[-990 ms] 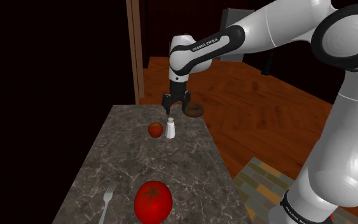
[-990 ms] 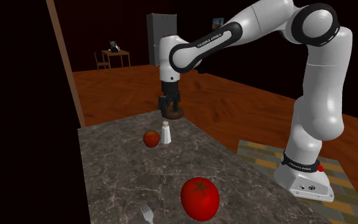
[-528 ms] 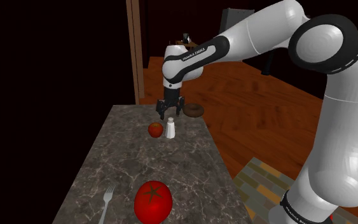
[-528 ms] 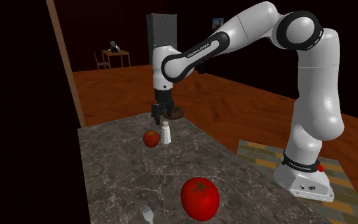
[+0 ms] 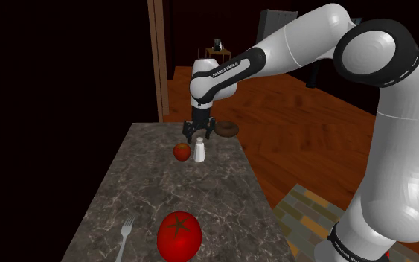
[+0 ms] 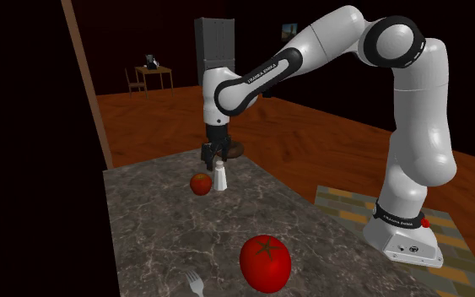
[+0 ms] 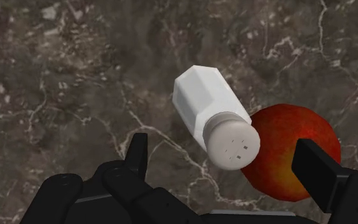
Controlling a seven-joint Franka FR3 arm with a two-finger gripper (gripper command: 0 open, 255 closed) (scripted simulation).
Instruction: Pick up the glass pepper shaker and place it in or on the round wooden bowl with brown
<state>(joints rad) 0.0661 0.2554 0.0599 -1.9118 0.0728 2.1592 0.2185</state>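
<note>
The pepper shaker (image 5: 199, 150) is a small white faceted body with a grey perforated cap, standing upright on the dark marble table (image 5: 155, 190). My black gripper (image 5: 199, 139) hangs just above it, open. In the wrist view the shaker (image 7: 212, 121) has its cap between the two fingers (image 7: 138, 153), which stand wide apart and do not touch it. The round brown bowl (image 5: 227, 129) sits at the table's far edge, just beyond the gripper. In the second exterior view the gripper (image 6: 213, 159) hovers over the shaker (image 6: 219, 175), with the bowl (image 6: 234, 150) behind.
A small red apple (image 5: 181, 152) rests right beside the shaker, on the shoulder view's left. A large red tomato (image 5: 179, 236) and a fork (image 5: 125, 234) lie near the table's front. A wooden post (image 5: 158, 59) rises behind the table.
The gripper has come down and shifted toward the shoulder view's left, from near the bowl to just over the shaker. It stayed open. Nothing on the table moved.
</note>
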